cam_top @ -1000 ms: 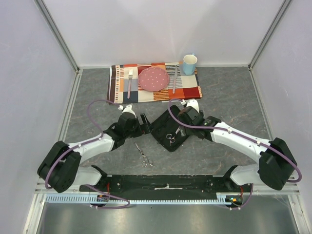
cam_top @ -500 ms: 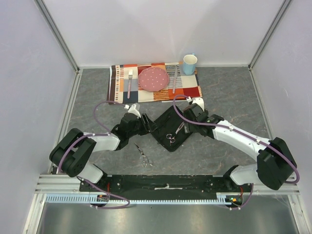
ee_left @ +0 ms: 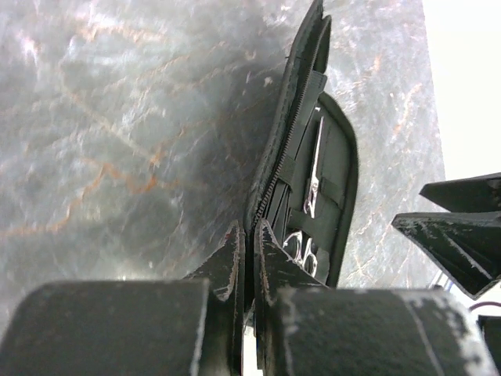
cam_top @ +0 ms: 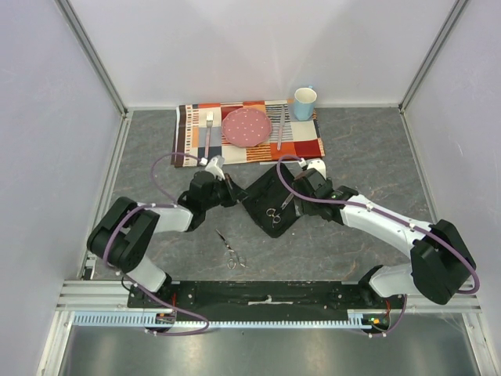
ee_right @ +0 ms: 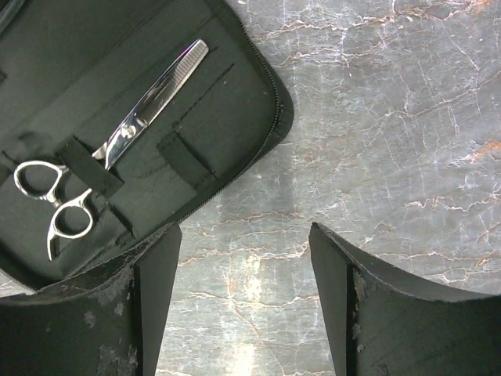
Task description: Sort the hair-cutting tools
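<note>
Task partway: thinning scissors (ee_right: 117, 129) strapped in open zip case (ee_right: 78, 70); second scissors (cam_top: 229, 249) loose on table (cam_top: 368, 157), unsorted. We see left gripper (ee_left: 248, 243) clamped on zip case edge, right gripper (ee_right: 241, 231) released, empty.

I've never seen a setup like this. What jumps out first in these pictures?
Two robot arms meet at an open black case mid-table: the left gripper pinches its raised flap, and the right gripper hangs open beside it. Silver scissors sit strapped inside, while a second pair lies loose on the table nearer the arms. At the back, a bright striped placemat carries a pink plate.
</note>
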Tool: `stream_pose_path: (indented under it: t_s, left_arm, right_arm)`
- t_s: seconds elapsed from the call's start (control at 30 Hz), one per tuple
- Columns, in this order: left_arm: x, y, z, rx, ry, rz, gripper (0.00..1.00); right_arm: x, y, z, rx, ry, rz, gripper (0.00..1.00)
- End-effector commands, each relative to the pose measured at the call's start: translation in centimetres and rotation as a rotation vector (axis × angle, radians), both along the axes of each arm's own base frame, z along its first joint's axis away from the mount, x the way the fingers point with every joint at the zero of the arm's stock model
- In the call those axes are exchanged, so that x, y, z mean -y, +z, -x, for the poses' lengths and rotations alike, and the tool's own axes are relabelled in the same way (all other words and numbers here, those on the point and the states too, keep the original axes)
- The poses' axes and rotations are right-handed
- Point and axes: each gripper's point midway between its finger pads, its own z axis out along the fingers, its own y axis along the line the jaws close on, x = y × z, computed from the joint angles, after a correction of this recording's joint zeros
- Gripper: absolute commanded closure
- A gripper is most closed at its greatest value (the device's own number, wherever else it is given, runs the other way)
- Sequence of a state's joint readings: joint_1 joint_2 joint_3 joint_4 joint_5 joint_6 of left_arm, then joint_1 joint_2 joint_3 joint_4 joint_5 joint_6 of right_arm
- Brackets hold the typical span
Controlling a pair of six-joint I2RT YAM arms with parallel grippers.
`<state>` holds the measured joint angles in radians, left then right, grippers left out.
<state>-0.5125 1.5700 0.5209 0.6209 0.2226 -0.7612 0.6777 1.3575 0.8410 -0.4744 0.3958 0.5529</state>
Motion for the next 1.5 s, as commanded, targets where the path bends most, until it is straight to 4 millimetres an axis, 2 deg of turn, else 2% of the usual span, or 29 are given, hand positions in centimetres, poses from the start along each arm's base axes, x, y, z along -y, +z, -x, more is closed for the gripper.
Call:
stream_pose_path:
  t_s: [0.0, 0.03, 0.07, 0.1, 0.13, 0.17, 0.2, 0.23, 0.3, 0.37, 0.4, 0.43, 0.5, 0.53, 0.57, 0.63, 0.67, 0.83, 0.97, 1.1, 1.3, 1.37, 1.4, 1.43, 1.47]
  left_arm:
    - [1.6, 4.1, -3.2, 0.187, -0.213, 0.057, 0.98]
    - [2.9, 6.2, -3.2, 0.222, -0.341, 0.108, 0.98]
    - [2.8, 6.6, -3.7, 0.22, -0.39, 0.119, 0.98]
    - [3.1, 6.3, -3.3, 0.196, -0.469, 0.111, 0.98]
    - [4.2, 7.5, -3.2, 0.201, -0.591, 0.138, 0.98]
    - [4.6, 7.5, -3.2, 0.193, -0.636, 0.123, 0.98]
    - [4.3, 5.9, -2.5, 0.133, -0.684, 0.068, 0.98]
    - [4.8, 6.9, -3.6, 0.163, -0.716, 0.05, 0.98]
    - [4.8, 6.9, -4.0, 0.146, -0.773, -0.005, 0.98]
    - [4.6, 5.0, -4.4, 0.115, -0.814, -0.058, 0.98]
    - [4.8, 5.8, -5.4, 0.154, -0.836, -0.084, 0.98]
    - [4.4, 3.8, -4.5, 0.053, -0.862, -0.089, 0.98]
    - [4.5, 3.4, -5.2, 0.084, -0.911, -0.124, 0.98]
    - [4.0, 2.7, -4.1, 0.015, -0.94, -0.119, 0.98]
    - [4.0, 1.3, -3.8, -0.02, -0.962, -0.119, 0.98]
    - [4.0, 0.8, -3.5, -0.001, -1.018, -0.146, 0.97]
    - [3.8, -0.1, -2.7, -0.032, -1.051, -0.149, 0.97]
    - [4.7, 0.3, -1.3, 0.001, -1.127, -0.148, 0.91]
    - [4.9, 1.3, -1.5, 0.051, -1.129, -0.188, 0.88]
    - [4.9, 2.1, -3.4, 0.123, -1.076, -0.26, 0.82]
    - [5.0, 3.9, -6.7, 0.225, -0.929, -0.378, 0.63]
    - [5.1, 4.8, -8.0, 0.264, -0.866, -0.416, 0.47]
    - [4.6, 4.5, -8.8, 0.263, -0.82, -0.462, 0.42]
    - [4.3, 4.7, -9.4, 0.27, -0.784, -0.484, 0.41]
    - [4.4, 6.2, -10.4, 0.312, -0.722, -0.482, 0.41]
  right_arm:
    - [-0.3, 0.5, -0.3, 0.027, 0.021, -0.019, 0.25]
    - [-0.3, 0.6, -0.4, 0.027, 0.029, -0.015, 0.25]
    - [-0.4, 0.7, -0.2, 0.019, 0.039, -0.017, 0.25]
    - [-0.4, 0.7, -0.1, 0.013, 0.046, -0.013, 0.25]
    - [-0.5, 0.9, -0.1, 0.009, 0.056, -0.013, 0.25]
    - [-0.6, 0.9, 0.2, -0.001, 0.069, -0.014, 0.25]
    - [-0.6, 1.0, 0.3, -0.004, 0.076, -0.014, 0.25]
    - [-0.5, 1.0, 0.4, -0.009, 0.085, -0.007, 0.25]
    - [-0.4, 1.5, 0.4, 0.004, 0.088, -0.012, 0.25]
    - [-0.3, 1.9, 0.4, 0.014, 0.09, -0.011, 0.24]
    - [-0.3, 1.9, 0.4, 0.014, 0.09, -0.008, 0.24]
    - [-0.3, 2.1, 0.4, 0.011, 0.09, -0.006, 0.24]
    - [-0.3, 2.1, 0.5, 0.007, 0.095, -0.005, 0.24]
    - [-0.3, 2.1, 0.5, 0.004, 0.097, -0.006, 0.24]
    - [-0.4, 2.0, 0.6, -0.001, 0.101, -0.008, 0.24]
    - [-0.5, 2.0, 0.7, -0.008, 0.106, -0.008, 0.24]
    - [-0.5, 1.9, 0.7, -0.011, 0.108, -0.009, 0.24]
    - [-1.0, 1.9, 1.2, -0.03, 0.148, -0.03, 0.24]
    - [-1.6, 2.3, 1.8, -0.031, 0.189, -0.066, 0.24]
    - [-1.8, 2.6, 2.2, -0.021, 0.208, -0.089, 0.23]
    - [-2.0, 3.4, 2.6, -0.001, 0.234, -0.118, 0.21]
    - [-2.0, 3.6, 2.7, 0.005, 0.238, -0.123, 0.2]
    - [-2.1, 3.7, 2.8, 0.003, 0.245, -0.124, 0.2]
    - [-2.2, 3.8, 2.9, 0.005, 0.253, -0.128, 0.2]
    - [-2.4, 3.9, 3.0, 0.005, 0.262, -0.132, 0.2]
